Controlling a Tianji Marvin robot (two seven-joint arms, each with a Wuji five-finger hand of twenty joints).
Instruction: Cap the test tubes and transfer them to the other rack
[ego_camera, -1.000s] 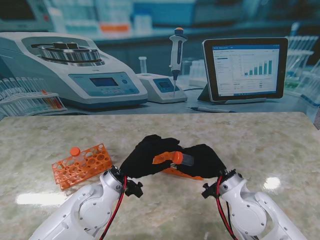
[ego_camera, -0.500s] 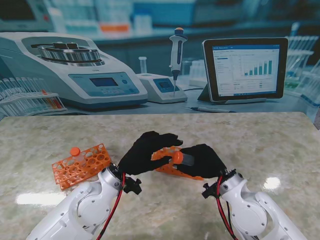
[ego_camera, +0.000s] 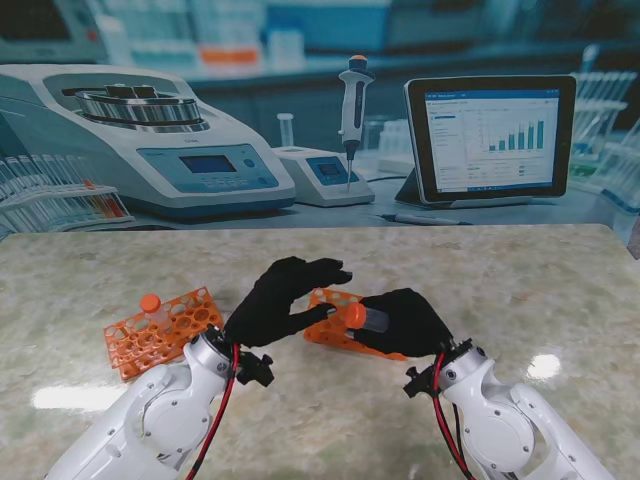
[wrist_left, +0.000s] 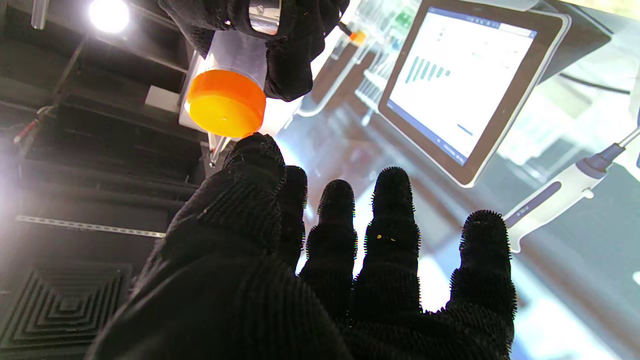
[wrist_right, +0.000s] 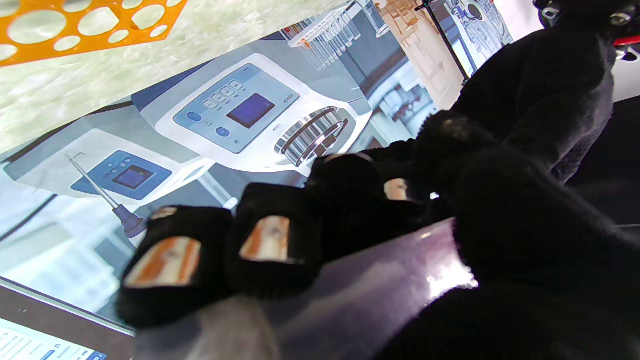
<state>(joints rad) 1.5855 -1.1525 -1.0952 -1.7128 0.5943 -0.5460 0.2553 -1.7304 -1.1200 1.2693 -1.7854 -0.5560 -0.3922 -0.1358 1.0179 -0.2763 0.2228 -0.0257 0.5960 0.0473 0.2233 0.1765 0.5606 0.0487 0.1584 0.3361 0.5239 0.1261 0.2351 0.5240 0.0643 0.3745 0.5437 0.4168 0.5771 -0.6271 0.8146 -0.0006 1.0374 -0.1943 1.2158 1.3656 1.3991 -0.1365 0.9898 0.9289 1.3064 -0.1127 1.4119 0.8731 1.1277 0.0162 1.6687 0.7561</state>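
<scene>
At nine o'clock, your left rack (ego_camera: 162, 329) is already holding one capped tube (ego_camera: 150, 303). Your left hand (ego_camera: 283, 300) is hovering spread and empty. At three o'clock of it, your right hand (ego_camera: 402, 321) is gripping an orange-capped test tube (ego_camera: 362, 318) over the second rack (ego_camera: 338, 322); racking it is remaining.

So I count two orange racks (ego_camera: 163, 329) (ego_camera: 335, 318) on the bench, two capped tubes (ego_camera: 150, 303) (ego_camera: 364, 318), one of them in my right hand (ego_camera: 400, 320).
</scene>
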